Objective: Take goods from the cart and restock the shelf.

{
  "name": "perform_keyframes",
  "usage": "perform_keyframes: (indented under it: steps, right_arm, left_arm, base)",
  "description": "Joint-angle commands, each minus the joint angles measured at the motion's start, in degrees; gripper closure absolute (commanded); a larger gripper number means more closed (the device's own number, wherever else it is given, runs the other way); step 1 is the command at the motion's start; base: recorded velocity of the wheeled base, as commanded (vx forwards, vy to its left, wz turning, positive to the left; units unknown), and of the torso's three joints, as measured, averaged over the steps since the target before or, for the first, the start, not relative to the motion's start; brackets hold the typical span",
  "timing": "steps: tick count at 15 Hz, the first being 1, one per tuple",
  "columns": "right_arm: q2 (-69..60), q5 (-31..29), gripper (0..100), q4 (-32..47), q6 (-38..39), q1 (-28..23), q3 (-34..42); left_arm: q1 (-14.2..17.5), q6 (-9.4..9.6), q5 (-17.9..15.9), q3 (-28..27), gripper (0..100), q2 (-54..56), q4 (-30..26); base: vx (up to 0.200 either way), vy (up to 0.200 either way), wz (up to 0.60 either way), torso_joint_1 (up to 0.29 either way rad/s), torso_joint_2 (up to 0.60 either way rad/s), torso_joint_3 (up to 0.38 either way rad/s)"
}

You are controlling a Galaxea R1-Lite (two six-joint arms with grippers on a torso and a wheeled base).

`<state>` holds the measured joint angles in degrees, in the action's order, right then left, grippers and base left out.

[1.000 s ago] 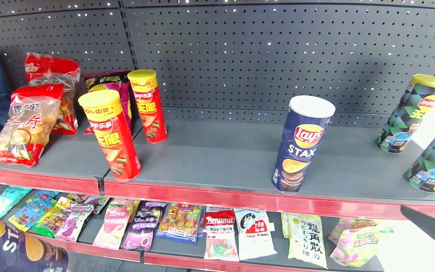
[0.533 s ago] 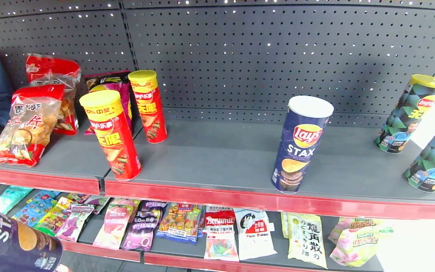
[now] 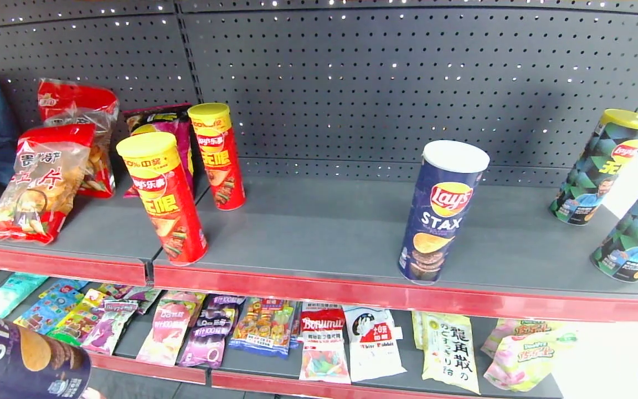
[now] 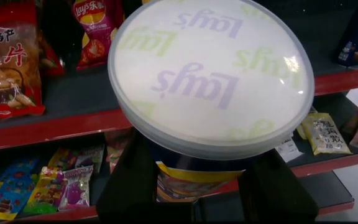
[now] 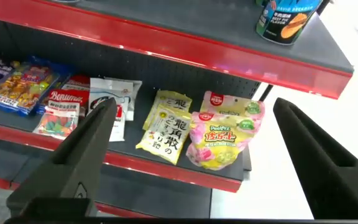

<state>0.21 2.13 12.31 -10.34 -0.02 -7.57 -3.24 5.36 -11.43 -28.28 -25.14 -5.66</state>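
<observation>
While clamped between left gripper [image 4: 197, 186] fingers, navy crisp can [image 3: 17, 360] hangs tilted at far left, below upper shelf [image 3: 324, 221]; grip below white lid, likely to leave base free for setting down.
Upper shelf, left to right: crisp bags [image 3: 36, 183]; two red cans [image 3: 161, 199]; wide bare gap; matching navy can [image 3: 443, 210] near front lip; two green-patterned cans [image 3: 601, 166]. Gap judged likely slot.
Lower shelf [image 3: 147, 372]: snack pouches [image 3: 319, 343], flat, in row.
Right gripper [image 5: 193, 106]: spread, empty, facing lower shelf.
Backing: grey pegboard [image 3: 380, 83].
</observation>
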Motion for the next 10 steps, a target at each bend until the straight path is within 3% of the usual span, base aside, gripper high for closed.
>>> perform_keyframes:
  steps: [1,3,10]
  right_arm:
    - [-0.21,-0.02,0,-0.01,0.14,0.02,0.10]
    - [-0.21,-0.11,0,-0.01,0.32,0.02,0.10]
    - [-0.21,0.06,0,-0.01,1.11,0.02,0.10]
  left_arm:
    - [-0.01,0.00,0.10,0.25,100,0.53,-0.06]
    - [-0.01,0.00,0.18,0.42,100,0.62,-0.06]
    - [0.08,0.00,0.98,1.21,100,0.97,0.03]
  base:
    - [0.000,0.000,0.00,0.000,0.00,0.000]
    - [0.000,0.000,0.00,0.000,0.00,0.000]
    - [0.000,0.000,-0.60,0.005,0.00,0.004]
